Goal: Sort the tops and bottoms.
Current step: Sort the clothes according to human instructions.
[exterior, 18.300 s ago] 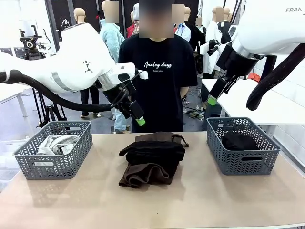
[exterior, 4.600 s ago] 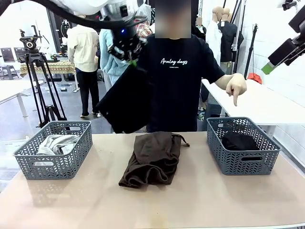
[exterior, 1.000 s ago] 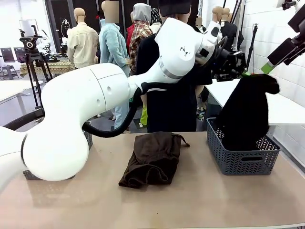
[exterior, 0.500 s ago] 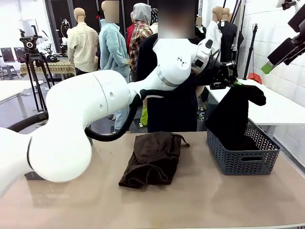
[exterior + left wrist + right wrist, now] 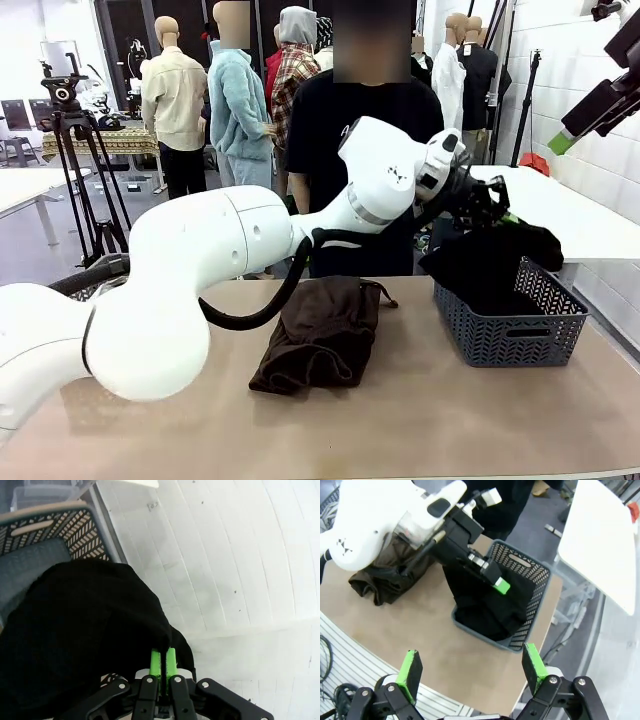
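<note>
Left tool (image 5: 163,652) clenched on black garment (image 5: 490,262), held low over basket (image 5: 505,340) so cloth feeds in for drop; lower part seemingly inside already. Right tool (image 5: 470,665) released, parked high, clear of work. Brown garment (image 5: 320,335) lies on desk (image 5: 430,420), unsorted.

Plain black soft cloth garment (image 5: 490,265): one edge pinched between the closed jaws of the left gripper (image 5: 163,652), the rest slumped and bunched below them. Dark brown drawstring-waist cloth garment (image 5: 320,335): folded, lying flat, well apart from those jaws.
</note>
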Controlling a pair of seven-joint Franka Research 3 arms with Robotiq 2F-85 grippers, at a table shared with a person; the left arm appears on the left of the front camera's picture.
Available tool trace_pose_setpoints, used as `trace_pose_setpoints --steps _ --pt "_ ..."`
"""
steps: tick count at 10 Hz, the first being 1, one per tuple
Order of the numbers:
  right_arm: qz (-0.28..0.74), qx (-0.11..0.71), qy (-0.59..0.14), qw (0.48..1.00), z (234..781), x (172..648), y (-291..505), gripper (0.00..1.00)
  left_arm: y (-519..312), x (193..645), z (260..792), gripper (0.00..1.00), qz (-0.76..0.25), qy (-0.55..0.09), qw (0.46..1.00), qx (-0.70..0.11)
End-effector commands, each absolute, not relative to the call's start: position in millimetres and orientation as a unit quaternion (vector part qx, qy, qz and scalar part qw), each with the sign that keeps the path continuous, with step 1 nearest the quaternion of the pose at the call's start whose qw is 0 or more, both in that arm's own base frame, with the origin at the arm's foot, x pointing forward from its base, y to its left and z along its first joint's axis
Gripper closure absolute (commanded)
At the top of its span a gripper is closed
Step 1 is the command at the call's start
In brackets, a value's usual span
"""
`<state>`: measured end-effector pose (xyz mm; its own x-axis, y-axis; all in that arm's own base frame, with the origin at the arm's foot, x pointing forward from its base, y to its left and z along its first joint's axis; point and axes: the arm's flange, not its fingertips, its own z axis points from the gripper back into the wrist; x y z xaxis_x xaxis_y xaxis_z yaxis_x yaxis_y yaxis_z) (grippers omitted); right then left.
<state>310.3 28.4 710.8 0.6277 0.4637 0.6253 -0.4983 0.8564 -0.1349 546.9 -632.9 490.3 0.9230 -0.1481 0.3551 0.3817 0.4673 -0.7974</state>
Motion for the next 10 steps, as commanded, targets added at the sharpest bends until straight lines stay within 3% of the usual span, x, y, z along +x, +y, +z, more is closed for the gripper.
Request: trace_pose_setpoints --steps 1,4,7,10 --pt "0.27 0.021 -0.335 0.902 711.7 311.3 28.0 0.0 -735.2 633.3 501.6 1.0 -0.158 -0.098 0.871 -0.455" --pt "0.27 0.021 -0.335 0.902 711.7 311.3 28.0 0.0 -763.7 637.7 464.4 1.0 -0.187 -0.064 0.905 -0.377" --pt "0.27 0.021 -0.335 0.902 711.7 311.3 28.0 0.0 -769.7 638.6 456.0 1.0 -0.188 -0.052 0.913 -0.358" --pt "0.27 0.021 -0.335 0.902 711.7 311.3 28.0 0.0 -761.5 641.1 471.0 0.43 -0.189 -0.075 0.911 -0.359"
